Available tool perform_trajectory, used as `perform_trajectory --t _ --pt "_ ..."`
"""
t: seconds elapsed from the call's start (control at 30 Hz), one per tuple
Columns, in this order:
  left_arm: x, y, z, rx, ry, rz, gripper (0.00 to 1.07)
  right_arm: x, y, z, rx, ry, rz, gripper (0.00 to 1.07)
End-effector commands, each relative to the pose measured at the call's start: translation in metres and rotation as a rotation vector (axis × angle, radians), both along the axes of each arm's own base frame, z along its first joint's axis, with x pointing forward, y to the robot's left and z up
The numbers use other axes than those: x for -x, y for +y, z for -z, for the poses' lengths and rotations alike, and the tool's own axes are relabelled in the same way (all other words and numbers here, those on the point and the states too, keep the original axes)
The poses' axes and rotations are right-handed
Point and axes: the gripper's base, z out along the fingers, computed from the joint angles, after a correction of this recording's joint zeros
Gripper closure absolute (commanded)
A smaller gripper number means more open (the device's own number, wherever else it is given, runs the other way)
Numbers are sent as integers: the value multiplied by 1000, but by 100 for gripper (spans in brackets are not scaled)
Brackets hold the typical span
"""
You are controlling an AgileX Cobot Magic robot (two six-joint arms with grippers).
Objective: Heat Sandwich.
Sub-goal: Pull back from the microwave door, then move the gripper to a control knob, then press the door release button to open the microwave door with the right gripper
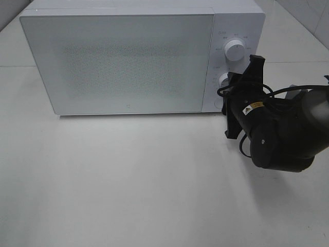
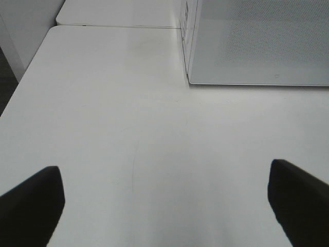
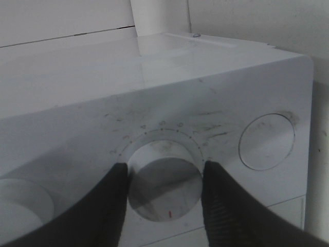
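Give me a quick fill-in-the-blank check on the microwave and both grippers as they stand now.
1. The microwave has its door ____.
2. The right gripper grips one dial, the ____ of the two on the panel.
3. The left gripper hangs above the table with its jaws ____.

Missing words: closed; lower; open.

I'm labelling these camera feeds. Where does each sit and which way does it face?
Exterior high: mounted high, looking down on the table and the microwave front; the right gripper shows.
Left wrist: over the table, facing the microwave's corner; the open left gripper frames it.
Right wrist: close against the control panel; its fingers grip the lower dial.
Shared: all three show the microwave.
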Motion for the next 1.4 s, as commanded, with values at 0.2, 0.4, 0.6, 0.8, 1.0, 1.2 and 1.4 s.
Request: perform_trajectory --t 0.2,0.4,0.6,0.8,1.0,1.2,1.4 --pt "4 -1 0 3 -35 3 3 -5 -5 -15 13 -145 45 75" --pt "4 -1 0 3 -35 3 3 -5 -5 -15 -11 -145 42 51" --pt "4 -1 0 3 -35 3 3 -5 -1 -15 -20 -145 -5 35" --pt "4 -1 0 3 -35 3 3 -1 1 -10 24 -102 -47 31" --pt "4 -1 0 3 -35 3 3 10 -2 1 63 -35 -89 31" --pt "4 -1 0 3 -35 3 3 25 -5 -4 84 -21 -147 31" --pt "4 -1 0 3 -35 3 3 40 -10 -13 157 26 -194 32"
